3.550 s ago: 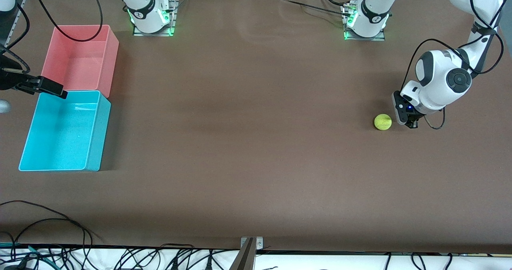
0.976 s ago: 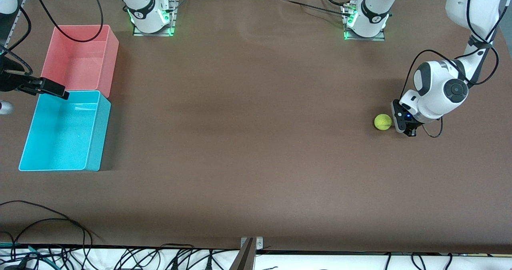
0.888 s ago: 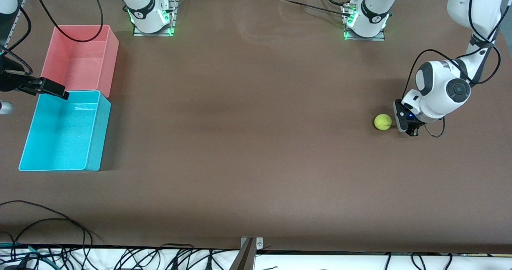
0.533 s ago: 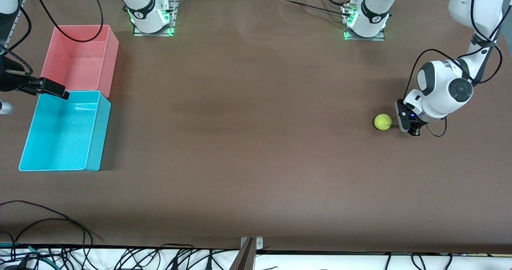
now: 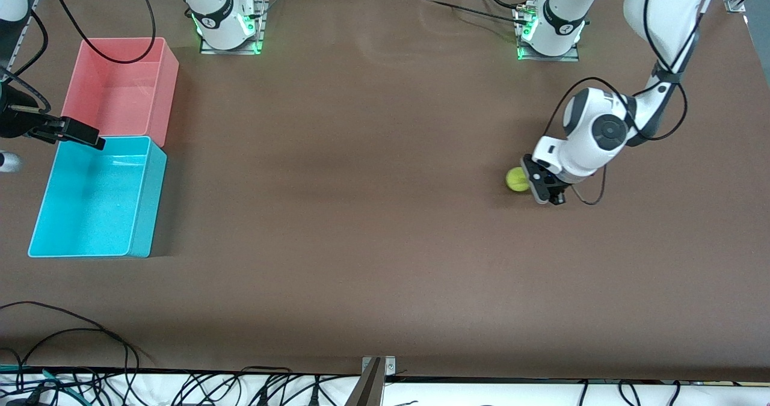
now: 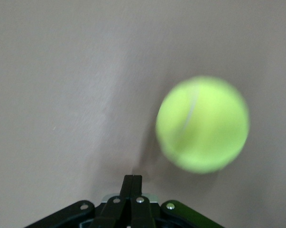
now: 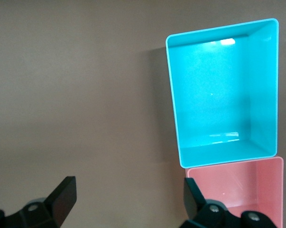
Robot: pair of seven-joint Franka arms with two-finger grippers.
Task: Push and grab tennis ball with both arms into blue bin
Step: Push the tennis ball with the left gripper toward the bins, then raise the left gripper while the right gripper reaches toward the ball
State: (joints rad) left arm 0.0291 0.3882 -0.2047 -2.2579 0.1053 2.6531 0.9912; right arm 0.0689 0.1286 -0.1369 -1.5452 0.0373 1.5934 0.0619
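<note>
The tennis ball lies on the brown table toward the left arm's end. It shows blurred in the left wrist view. My left gripper is low at the table, right beside the ball on the side away from the bins. Its fingers are shut and empty. The blue bin stands empty at the right arm's end of the table and also shows in the right wrist view. My right gripper waits up in the air by the bins, open and empty.
A pink bin of the same size stands against the blue bin, farther from the front camera, and also shows in the right wrist view. Bare brown table lies between the ball and the bins. Cables lie along the table's near edge.
My left arm has swept toward the right arm's end of the table. The ball has moved the same way, ahead of the shut gripper. The right arm has not moved.
</note>
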